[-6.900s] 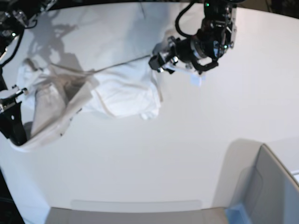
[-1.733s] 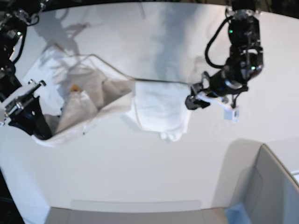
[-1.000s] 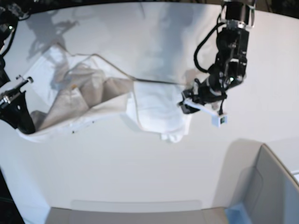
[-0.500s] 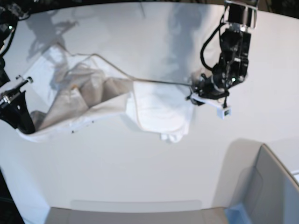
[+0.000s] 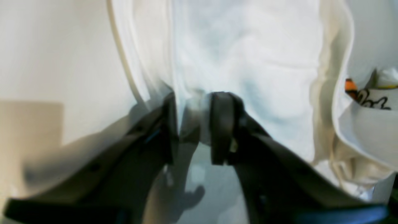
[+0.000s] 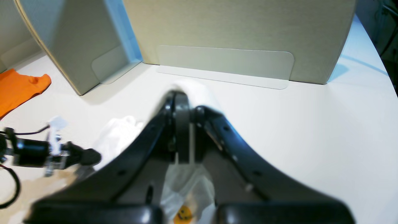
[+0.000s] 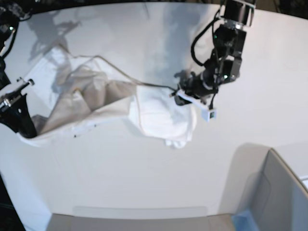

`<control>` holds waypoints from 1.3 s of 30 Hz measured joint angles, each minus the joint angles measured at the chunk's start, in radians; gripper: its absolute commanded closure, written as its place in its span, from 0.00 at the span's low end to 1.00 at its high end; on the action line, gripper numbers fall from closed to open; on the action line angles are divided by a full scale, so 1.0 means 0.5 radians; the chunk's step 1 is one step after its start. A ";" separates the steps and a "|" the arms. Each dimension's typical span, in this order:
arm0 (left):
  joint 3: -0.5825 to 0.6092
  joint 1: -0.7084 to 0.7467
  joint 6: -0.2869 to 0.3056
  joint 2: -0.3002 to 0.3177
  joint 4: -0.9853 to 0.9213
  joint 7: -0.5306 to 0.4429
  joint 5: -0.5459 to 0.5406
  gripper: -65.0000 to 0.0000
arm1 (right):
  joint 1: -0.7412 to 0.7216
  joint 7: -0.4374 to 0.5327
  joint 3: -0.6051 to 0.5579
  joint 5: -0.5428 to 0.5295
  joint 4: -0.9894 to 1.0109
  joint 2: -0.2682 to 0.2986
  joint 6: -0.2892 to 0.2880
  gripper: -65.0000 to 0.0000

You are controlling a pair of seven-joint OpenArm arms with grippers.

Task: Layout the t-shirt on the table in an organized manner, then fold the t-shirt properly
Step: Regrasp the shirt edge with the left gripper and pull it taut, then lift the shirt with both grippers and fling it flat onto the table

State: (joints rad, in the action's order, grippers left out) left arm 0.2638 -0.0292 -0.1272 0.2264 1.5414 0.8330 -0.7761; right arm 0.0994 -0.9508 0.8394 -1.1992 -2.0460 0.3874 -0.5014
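The white t-shirt (image 7: 159, 115) lies crumpled across the table (image 7: 144, 168), stretched between my two arms. On the shirt's right edge, my left gripper (image 7: 179, 97) is held above the table. In the left wrist view its fingers (image 5: 222, 124) stand narrow with a bunched fold of the t-shirt (image 5: 248, 62) between them. An orange and black print (image 5: 367, 93) peeks out at the right. My right gripper (image 7: 24, 130) holds the shirt's lower left end. Seen from the right wrist, this gripper (image 6: 186, 124) is shut on white cloth (image 6: 186, 183) that hangs below it.
A grey box with a blue corner (image 7: 274, 192) stands at the front right, and a clear flap (image 7: 139, 211) lies along the front edge. The right wrist view shows the box walls (image 6: 233, 28), an orange cloth (image 6: 18, 87) and my other arm (image 6: 46, 152).
My left gripper moved left onto the shirt's right edge and its jaws stayed partly open around a fold. The right arm stayed still, holding the left end.
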 measured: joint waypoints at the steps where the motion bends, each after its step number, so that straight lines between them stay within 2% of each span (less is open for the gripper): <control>1: 0.005 -0.027 0.008 -0.004 -0.061 -0.043 -0.031 0.86 | 0.000 0.000 0.001 0.004 0.000 0.000 0.000 1.00; 2: 0.008 -0.066 0.035 -0.004 -0.128 -0.068 -0.040 0.89 | 0.000 -0.002 0.001 0.005 0.000 0.000 -0.001 1.00; 6: 0.008 -0.114 0.009 -0.005 -0.200 -0.087 -0.020 0.95 | 0.010 0.001 0.001 0.005 0.000 0.000 0.000 1.00; 9: 0.008 -0.083 -0.024 0.002 -0.076 -0.045 0.016 1.00 | 0.024 0.003 0.001 0.004 0.000 0.000 0.000 1.00; 12: -0.016 -0.008 -0.053 0.013 0.136 -0.002 0.031 1.00 | 0.030 0.002 0.001 0.008 0.000 0.000 0.001 1.00; 18: -0.348 0.085 -0.044 -0.084 0.508 -0.024 0.028 1.00 | 0.029 0.001 0.001 -0.001 0.000 -0.002 0.000 1.00; 23: -0.542 0.233 -0.050 -0.082 0.829 0.010 0.027 1.00 | 0.024 -0.002 -0.020 0.004 0.000 -0.038 0.000 1.00; 26: -0.731 0.278 -0.024 -0.089 0.970 -0.007 0.003 1.00 | -0.003 0.002 -0.137 0.005 0.000 -0.032 -0.001 1.00; 29: -1.045 0.291 -0.027 -0.098 0.950 -0.004 -0.151 1.00 | -0.057 0.002 -0.240 -0.002 0.000 -0.082 -0.002 1.00; 30: -1.192 0.298 0.008 -0.099 0.945 -0.007 -0.223 1.00 | -0.077 -0.005 -0.264 0.004 0.000 -0.098 -0.003 1.00; 33: -1.659 0.285 0.241 -0.134 0.950 -0.013 -0.540 1.00 | -0.169 -0.007 -0.340 0.005 0.000 -0.123 -0.002 1.00; 34: -1.772 0.282 0.284 -0.146 0.954 -0.014 -0.620 1.00 | -0.198 0.001 -0.371 -0.004 -0.001 -0.123 -0.003 1.00; 37: -2.036 0.282 0.317 -0.142 0.951 -0.023 -0.801 1.00 | -0.289 0.008 -0.501 0.003 -0.003 -0.122 -0.002 1.00; 39: -2.113 0.282 0.319 -0.117 0.950 -0.014 -0.877 1.00 | -0.327 0.008 -0.581 -0.002 -0.005 -0.124 -0.003 1.00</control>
State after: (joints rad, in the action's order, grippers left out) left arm -0.7925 0.1116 0.0322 0.1680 2.0163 0.8257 -1.2144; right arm -0.0639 -0.9470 0.5488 -1.1999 -2.0487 0.3252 -0.5030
